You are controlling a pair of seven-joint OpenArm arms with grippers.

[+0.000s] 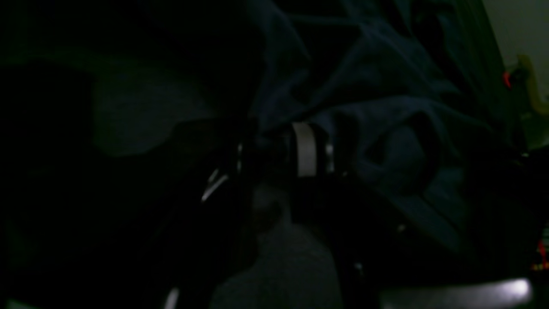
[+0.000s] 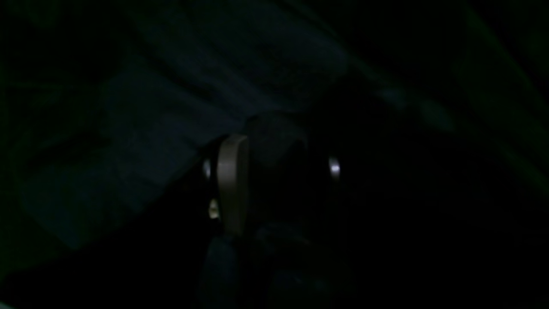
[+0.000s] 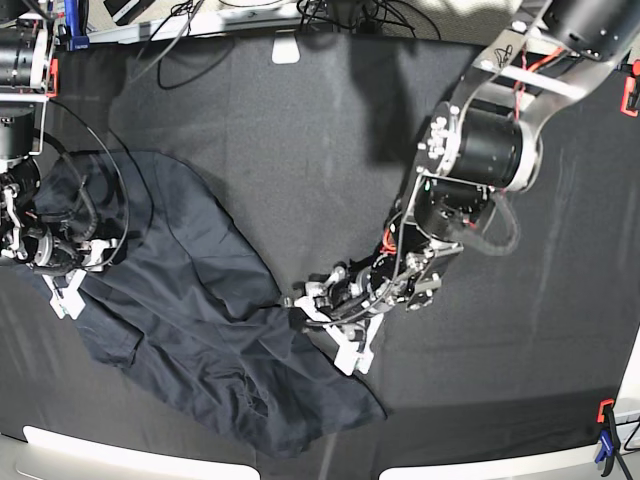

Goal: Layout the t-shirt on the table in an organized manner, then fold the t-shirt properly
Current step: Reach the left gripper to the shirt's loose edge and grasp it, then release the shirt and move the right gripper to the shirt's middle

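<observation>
The dark t-shirt (image 3: 190, 320) lies crumpled and spread across the left half of the black table (image 3: 300, 150). My left gripper (image 3: 300, 303) sits at the shirt's right edge near the table's middle. In the dim left wrist view its fingers (image 1: 304, 148) pinch a bunch of the shirt (image 1: 386, 141), so the left gripper (image 1: 281, 137) is shut on it. My right gripper (image 3: 62, 285) hovers over the shirt's left edge. In the very dark right wrist view a fold of the shirt (image 2: 171, 107) lies below the fingers of the right gripper (image 2: 274, 146). Slack cloth lies between the two grippers.
Cables (image 3: 180, 40) trail over the table's far left. A red clamp (image 3: 630, 95) sits at the right edge and a blue clamp (image 3: 605, 445) at the near right corner. The white rim (image 3: 100, 455) marks the near edge.
</observation>
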